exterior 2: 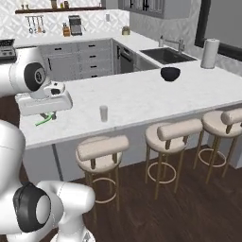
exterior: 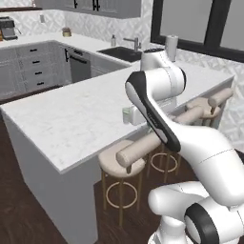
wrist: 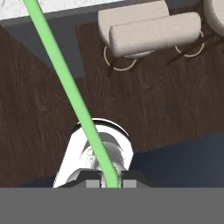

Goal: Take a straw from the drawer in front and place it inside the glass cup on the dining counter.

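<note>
No legible text, labels, brands or numbers on anything.

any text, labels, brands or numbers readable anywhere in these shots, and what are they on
None: no readable word, label, brand, number or sign in any of the three views.
The straw, the glass cup, the dark bowl and the paper towel roll are plain.
The small items on the back counter and wall shelf are too small and blurred to show any print.

The straw [wrist: 65,83] is light green, the surface [exterior 2: 142,94] white marble with faint grey veins, the bowl [exterior 2: 170,73] dark, the stools [exterior 2: 101,149] beige.
</note>
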